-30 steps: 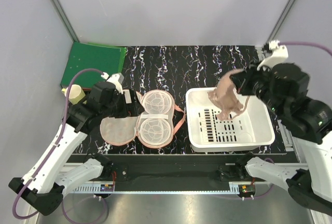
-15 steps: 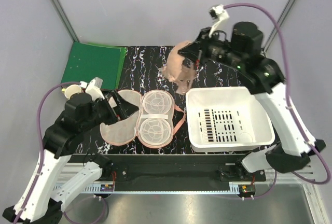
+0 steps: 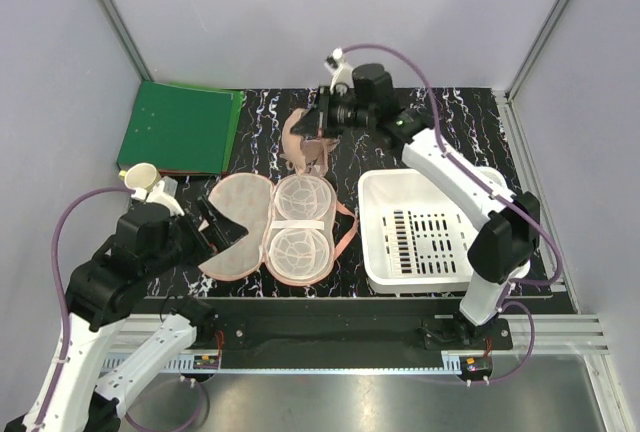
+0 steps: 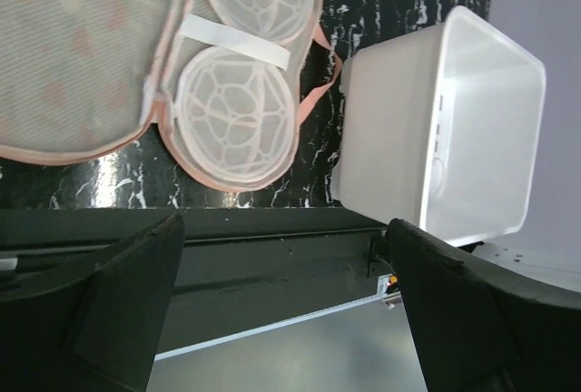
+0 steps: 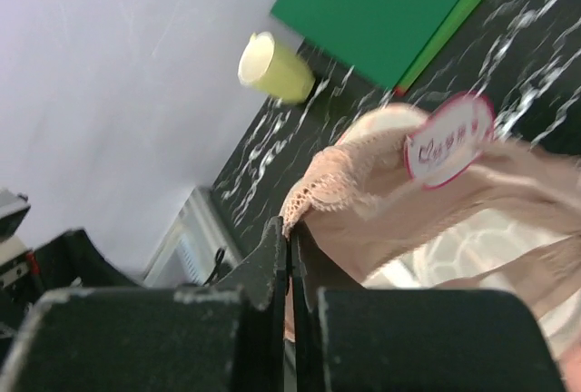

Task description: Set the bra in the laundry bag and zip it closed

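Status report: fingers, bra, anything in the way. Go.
Left fingers open, by the laundry bag. Right fingers shut on the bra, held behind the open bag. White basket off to the bag's right, not in the path.

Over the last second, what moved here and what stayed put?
The right jaws, shut on the bra, carried it from the white basket leftward, to just beyond the open laundry bag. The left jaws, open, drew back slightly. Bag and basket stayed.
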### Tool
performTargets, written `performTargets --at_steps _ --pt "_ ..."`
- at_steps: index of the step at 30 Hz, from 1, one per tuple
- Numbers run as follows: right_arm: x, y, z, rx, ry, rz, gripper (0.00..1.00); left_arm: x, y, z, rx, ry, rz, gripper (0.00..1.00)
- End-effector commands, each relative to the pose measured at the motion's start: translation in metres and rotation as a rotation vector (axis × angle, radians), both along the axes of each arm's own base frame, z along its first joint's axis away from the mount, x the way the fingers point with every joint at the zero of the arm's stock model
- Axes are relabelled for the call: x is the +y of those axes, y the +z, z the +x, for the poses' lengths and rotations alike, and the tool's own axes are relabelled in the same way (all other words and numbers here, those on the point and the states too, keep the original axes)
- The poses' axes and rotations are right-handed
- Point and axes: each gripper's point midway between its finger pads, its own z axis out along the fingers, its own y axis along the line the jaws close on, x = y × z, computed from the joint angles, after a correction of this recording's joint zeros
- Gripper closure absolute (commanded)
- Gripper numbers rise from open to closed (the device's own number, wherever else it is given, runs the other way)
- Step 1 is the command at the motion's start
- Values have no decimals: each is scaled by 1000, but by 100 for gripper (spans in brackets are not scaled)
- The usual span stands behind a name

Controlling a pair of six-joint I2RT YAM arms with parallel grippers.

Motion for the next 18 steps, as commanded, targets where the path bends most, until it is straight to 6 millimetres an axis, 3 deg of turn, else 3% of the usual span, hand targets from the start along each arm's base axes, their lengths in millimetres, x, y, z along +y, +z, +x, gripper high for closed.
performTargets --at_steps 1,2,3,5,6,7,10,11,14,17,18 --pt "30 -23 -70 145 234 52 100 13 -3 0 -5 66 28 1" --pt "33 -32 -91 196 296 51 100 13 -8 1 8 66 35 1" --pt "39 -55 -119 266 366 23 100 12 -10 3 10 62 42 1" --pt "41 -67 -162 351 530 17 98 12 -17 5 25 51 67 1" --pt "42 -82 -183 393 591 -7 94 10 -21 9 43 48 83 1" --pt "39 -93 -193 441 611 -37 78 10 -24 10 55 48 95 1" --pt "21 -125 -185 490 543 -131 54 11 -41 20 131 80 137 1" --pt "17 -130 -176 474 498 -154 41 7 -43 23 142 68 135 1" --pt "1 -118 -148 404 371 -199 20 -1 -46 40 167 54 140 1" --pt "-10 -108 -126 337 294 -252 14 -10 -60 51 206 16 129 1" --pt "-14 -113 -122 350 279 -273 14 -12 -67 60 218 18 116 1"
